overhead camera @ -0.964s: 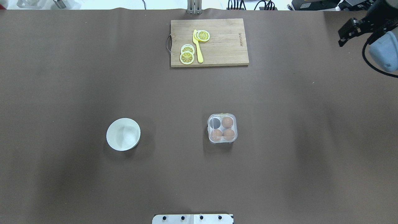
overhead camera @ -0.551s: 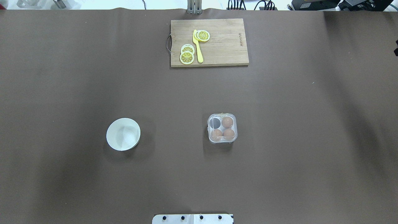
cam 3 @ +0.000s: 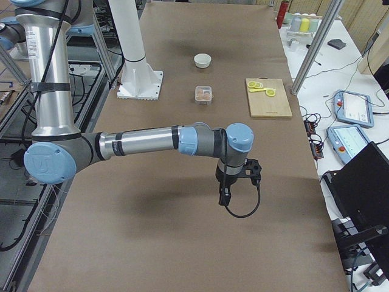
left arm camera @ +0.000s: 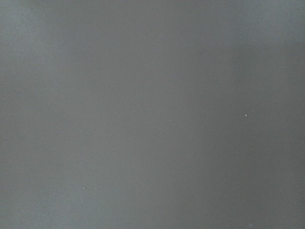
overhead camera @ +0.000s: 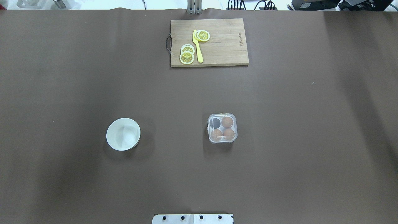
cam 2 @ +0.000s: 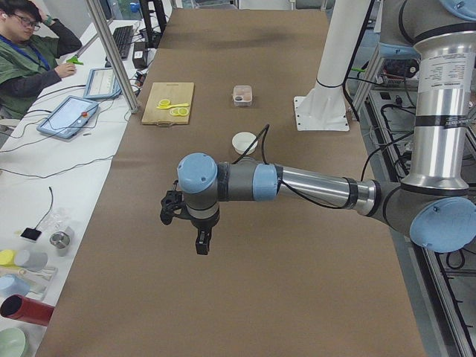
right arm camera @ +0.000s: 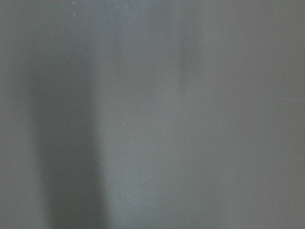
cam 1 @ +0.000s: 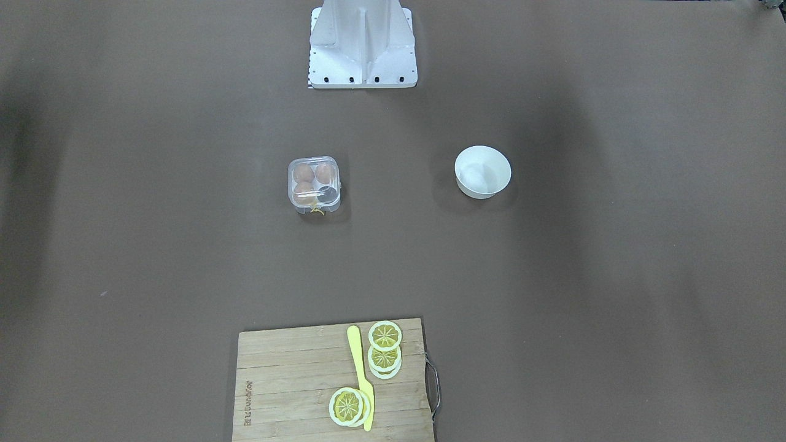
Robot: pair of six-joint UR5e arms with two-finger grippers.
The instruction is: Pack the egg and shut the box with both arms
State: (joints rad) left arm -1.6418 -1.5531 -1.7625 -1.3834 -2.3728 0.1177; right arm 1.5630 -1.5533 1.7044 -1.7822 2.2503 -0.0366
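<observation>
The clear box stands mid-table with its lid down; it also shows in the front view. Three light-brown eggs fill three cells, one of them the egg at the far right; the far-left cell looks dark and empty. A yellow string hangs at its far side. Both arms show only in the side views, far from the box. My left gripper hangs over the table's left end. My right gripper hangs over the right end. I cannot tell whether either is open or shut. Both wrist views show only bare brown table.
A white bowl stands left of the box and looks empty. A wooden cutting board with lemon slices and a yellow knife lies at the far edge. An operator sits beyond the far side.
The right arm, seen at the overhead view's top right corner a second ago, has moved out of that view to the right. The box, eggs and bowl have not moved.
</observation>
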